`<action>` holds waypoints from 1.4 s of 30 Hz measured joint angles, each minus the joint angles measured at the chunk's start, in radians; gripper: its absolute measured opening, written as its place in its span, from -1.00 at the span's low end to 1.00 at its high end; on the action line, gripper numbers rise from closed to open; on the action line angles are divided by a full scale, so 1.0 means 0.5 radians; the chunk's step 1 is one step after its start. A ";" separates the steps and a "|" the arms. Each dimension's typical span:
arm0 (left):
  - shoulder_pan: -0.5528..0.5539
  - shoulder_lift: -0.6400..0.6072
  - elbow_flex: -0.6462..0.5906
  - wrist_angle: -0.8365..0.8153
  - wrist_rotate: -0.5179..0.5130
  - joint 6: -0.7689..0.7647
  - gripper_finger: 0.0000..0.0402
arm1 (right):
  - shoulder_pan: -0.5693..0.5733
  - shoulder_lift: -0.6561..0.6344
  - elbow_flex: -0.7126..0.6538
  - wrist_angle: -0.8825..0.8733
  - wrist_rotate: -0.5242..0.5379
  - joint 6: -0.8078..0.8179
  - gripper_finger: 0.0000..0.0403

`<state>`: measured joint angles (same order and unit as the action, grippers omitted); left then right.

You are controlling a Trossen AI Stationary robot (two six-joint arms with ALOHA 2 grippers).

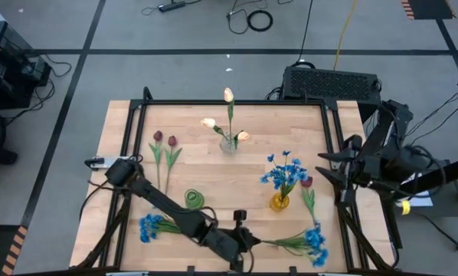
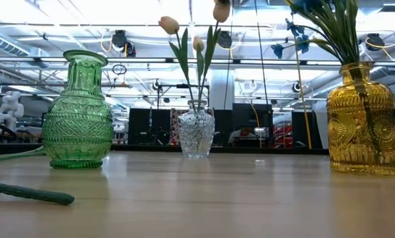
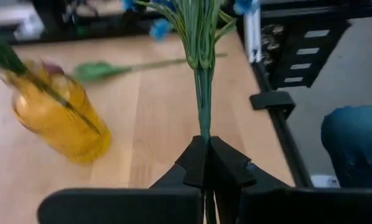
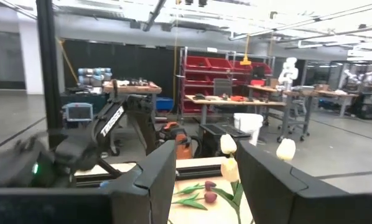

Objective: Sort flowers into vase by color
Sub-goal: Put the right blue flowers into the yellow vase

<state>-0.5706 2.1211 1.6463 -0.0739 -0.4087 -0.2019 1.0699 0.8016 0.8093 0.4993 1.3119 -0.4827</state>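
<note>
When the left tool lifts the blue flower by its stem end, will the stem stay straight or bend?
The left tool pinches the blue flower at its stem end, so the far bloom will probably droop. The stem looks thin, likely light and bendable. The splayed leafy stalks may snag the yellow vase.

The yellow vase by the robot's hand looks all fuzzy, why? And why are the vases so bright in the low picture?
In the left wrist view the yellow vase is smeared and soft, while the blue flower stem in the left claw looks sharp. In the low view, ceiling lights shine from behind, so the green vase and clear vase glow.
</note>
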 joint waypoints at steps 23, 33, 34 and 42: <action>-0.175 -0.501 -0.011 1.296 -0.222 1.359 -0.93 | 0.188 0.472 -0.001 -0.559 -0.030 0.965 -0.09; 0.043 -0.375 -0.067 1.758 0.354 1.212 -0.93 | -0.080 0.974 -0.001 1.282 -0.836 -0.259 0.33; 0.051 -0.359 -0.067 1.795 0.365 1.205 -0.93 | -0.098 0.991 -0.001 1.357 -0.869 -0.324 0.36; 0.125 -0.221 -0.067 2.007 0.396 1.147 -0.93 | -0.263 1.058 0.000 1.343 -1.193 -0.263 0.53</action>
<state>-0.5080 2.0106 1.6127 0.9297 -0.2106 0.3715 0.9382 1.3308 0.8093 1.1709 0.7154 -0.6139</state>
